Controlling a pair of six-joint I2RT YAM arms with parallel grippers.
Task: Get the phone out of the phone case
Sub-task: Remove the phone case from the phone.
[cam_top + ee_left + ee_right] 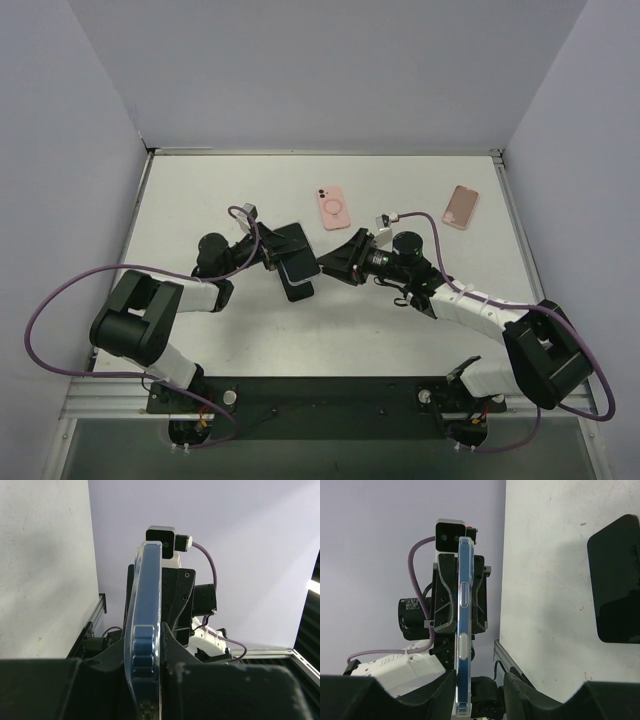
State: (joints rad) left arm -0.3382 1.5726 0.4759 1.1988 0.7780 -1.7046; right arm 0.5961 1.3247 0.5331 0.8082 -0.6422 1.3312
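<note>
The slim cased phone (145, 605), with a glossy translucent blue rim and rounded corners, sits edge-on above the table's middle. The left gripper (146, 665) pinches one end; the right gripper (480, 685) stands spread around the other.

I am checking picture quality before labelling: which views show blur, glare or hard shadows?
Top external view: even light, soft shadows, no blur. Left wrist view: the cased phone blurs near the lens; a bright strip is overexposed at right. Right wrist view: its edge is sharp, foreground black.
</note>
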